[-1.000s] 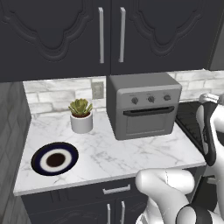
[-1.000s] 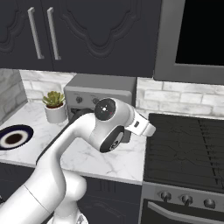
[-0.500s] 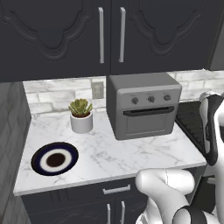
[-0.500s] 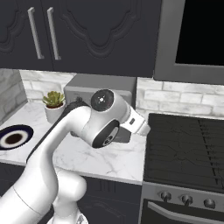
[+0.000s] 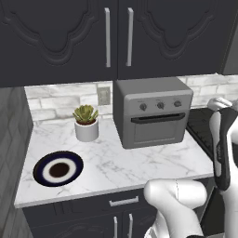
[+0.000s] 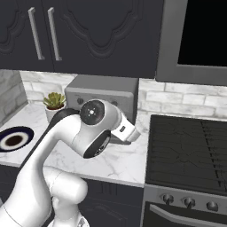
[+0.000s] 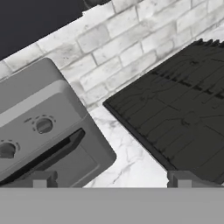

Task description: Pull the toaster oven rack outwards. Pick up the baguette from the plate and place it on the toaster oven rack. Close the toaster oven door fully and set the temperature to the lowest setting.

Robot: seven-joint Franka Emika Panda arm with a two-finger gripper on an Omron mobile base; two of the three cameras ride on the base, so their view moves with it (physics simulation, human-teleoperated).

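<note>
End effector: finger tips set wide apart at the lower edge of the hand view, clamped on nothing, hanging above the marble surface between the toaster oven and the dark stove.

Toaster oven: placed at the back of the surface against the brick wall, boxy and grey, with three round knobs across the upper front panel.

Toaster oven door: upright and shut against the oven front (dark handle bar running across just below the knobs).

Toaster oven rack: hidden behind the shut door; position cannot be told.

Plate: resting near the front left corner of the surface, well apart from the oven; dark rim, white ring, brown centre. Baguette not told apart from the plate's brown centre at this size.

Potted succulent: standing in a white pot between plate and oven, near the wall.
</note>
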